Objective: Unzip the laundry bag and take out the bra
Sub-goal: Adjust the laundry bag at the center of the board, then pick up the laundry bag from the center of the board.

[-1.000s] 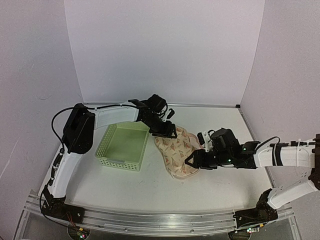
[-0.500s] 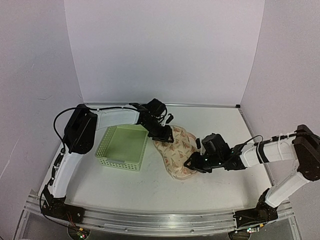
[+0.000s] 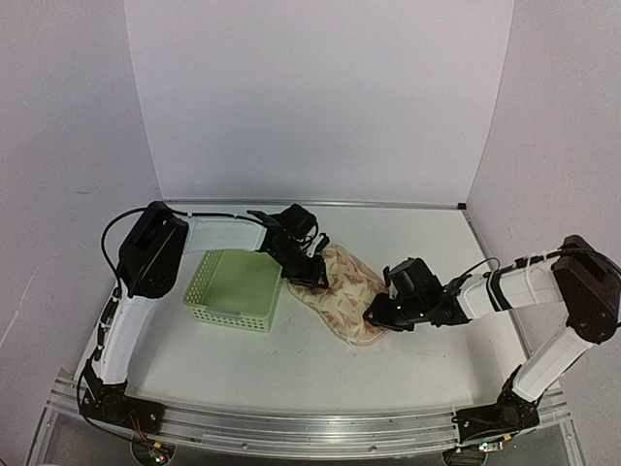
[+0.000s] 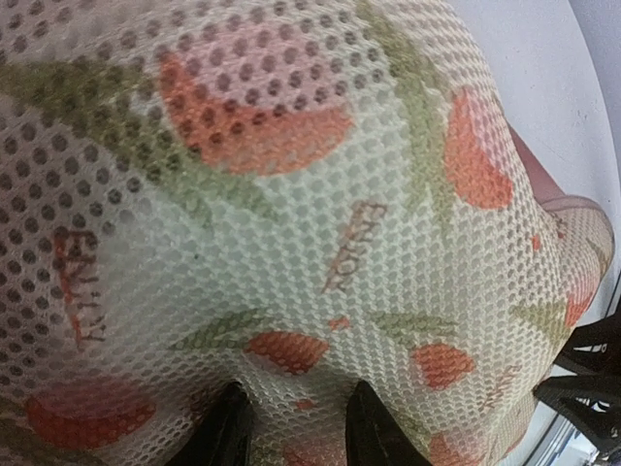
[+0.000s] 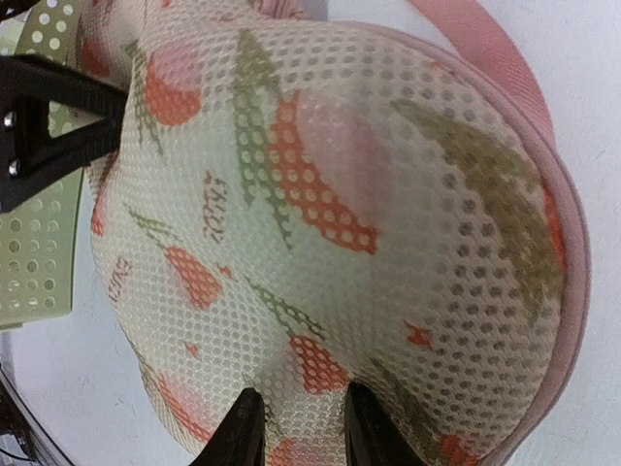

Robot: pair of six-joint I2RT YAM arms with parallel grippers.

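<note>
Soft, light-looking mesh laundry bag (image 3: 342, 291), fabric pinched by L gripper (image 4: 296, 437) & R gripper (image 5: 301, 432); prob. best gripped near pink zip edging (image 5: 572, 262).

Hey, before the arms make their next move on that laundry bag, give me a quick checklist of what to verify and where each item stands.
1. Left gripper on the laundry bag, mesh between its jaws: ok.
2. Right gripper on the bag, mesh between its jaws: ok.
3. Where along the pink edging to start unzipping: cannot tell.
4. Bag unzipped: not ok, no opening shows.
5. Green basket clear of the bag: cannot tell, it sits close beside it.
</note>
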